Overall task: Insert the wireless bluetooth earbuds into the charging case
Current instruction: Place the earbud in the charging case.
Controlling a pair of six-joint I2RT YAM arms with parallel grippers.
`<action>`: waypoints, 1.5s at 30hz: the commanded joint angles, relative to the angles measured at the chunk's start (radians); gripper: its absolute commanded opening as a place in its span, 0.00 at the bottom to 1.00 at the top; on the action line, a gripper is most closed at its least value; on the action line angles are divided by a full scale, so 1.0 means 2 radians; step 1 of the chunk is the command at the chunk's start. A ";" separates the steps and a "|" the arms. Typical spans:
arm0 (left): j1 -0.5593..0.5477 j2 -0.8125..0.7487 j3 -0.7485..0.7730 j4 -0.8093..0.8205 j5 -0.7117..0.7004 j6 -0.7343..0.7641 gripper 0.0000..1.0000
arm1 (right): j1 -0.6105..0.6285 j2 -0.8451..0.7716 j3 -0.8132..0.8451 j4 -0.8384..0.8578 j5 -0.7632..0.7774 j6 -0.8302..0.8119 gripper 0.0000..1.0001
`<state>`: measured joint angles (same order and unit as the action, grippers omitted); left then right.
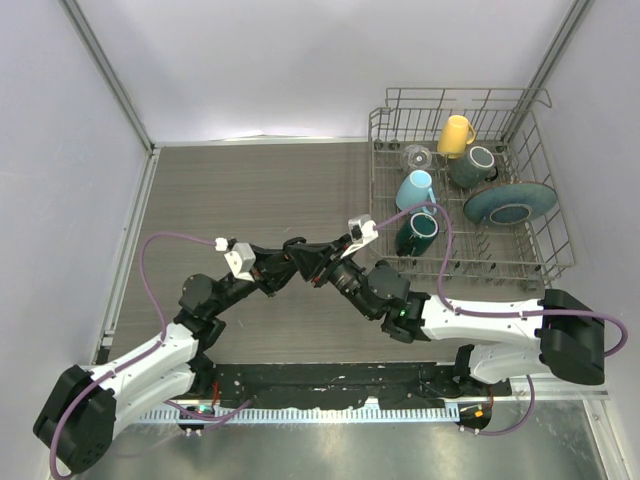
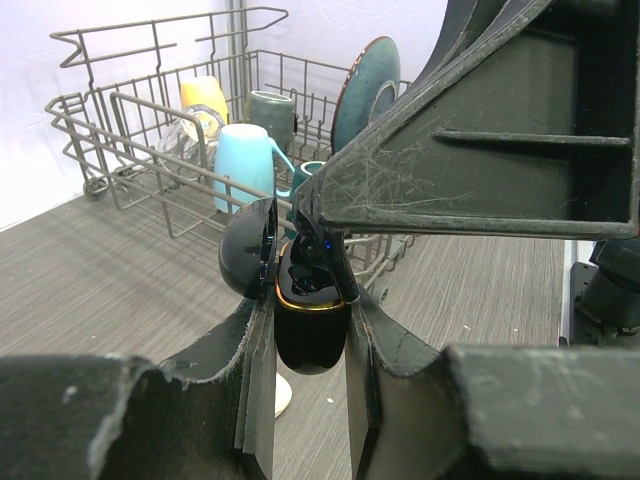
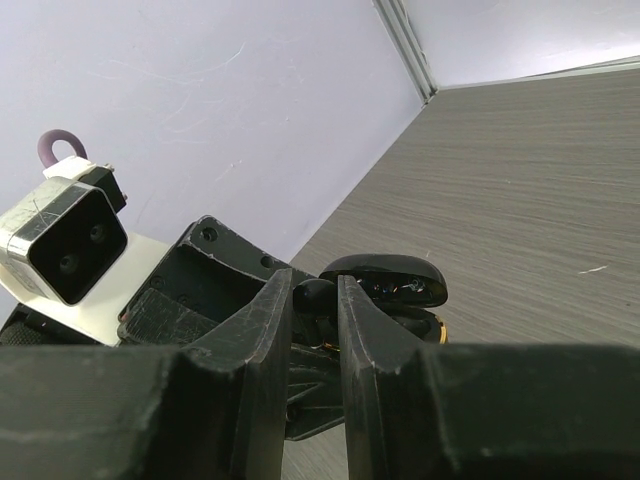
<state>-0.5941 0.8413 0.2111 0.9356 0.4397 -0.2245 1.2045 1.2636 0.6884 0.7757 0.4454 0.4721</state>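
Now your left hand (image 2: pixel 311 318) grips the shiny black case (image 2: pixel 312 345), lid (image 2: pixel 248 250) open, gold rim (image 2: pixel 310 303); your right hand (image 3: pixel 315 330) pinches a smooth black earbud (image 3: pixel 313 294) at its mouth.

charging case (image 2: pixel 311 345) in left end effector (image 2: pixel 310 318), earbud (image 3: pixel 315 295) at its mouth

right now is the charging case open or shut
Open: the charging case, clamped in the left gripper, has its lid swung aside, baring the gold rim.
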 commanded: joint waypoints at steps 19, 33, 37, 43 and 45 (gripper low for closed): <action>-0.002 -0.027 0.004 0.048 0.002 -0.003 0.00 | 0.001 0.029 0.039 0.014 0.034 -0.009 0.01; -0.002 -0.027 0.003 0.045 0.000 -0.006 0.00 | -0.003 0.010 0.037 0.016 0.028 -0.002 0.01; -0.002 -0.026 0.003 0.040 -0.002 -0.004 0.00 | -0.003 0.001 0.035 0.016 0.025 0.002 0.01; -0.002 -0.028 0.000 0.034 -0.011 -0.001 0.00 | -0.004 -0.030 0.027 -0.002 0.038 0.002 0.01; -0.002 -0.029 0.000 0.034 -0.012 -0.001 0.00 | -0.006 -0.040 0.027 -0.010 0.044 0.000 0.01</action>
<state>-0.5945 0.8009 0.2100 0.9386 0.4286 -0.2298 1.2007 1.2484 0.7368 0.7620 0.4854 0.4767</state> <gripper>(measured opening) 0.297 0.272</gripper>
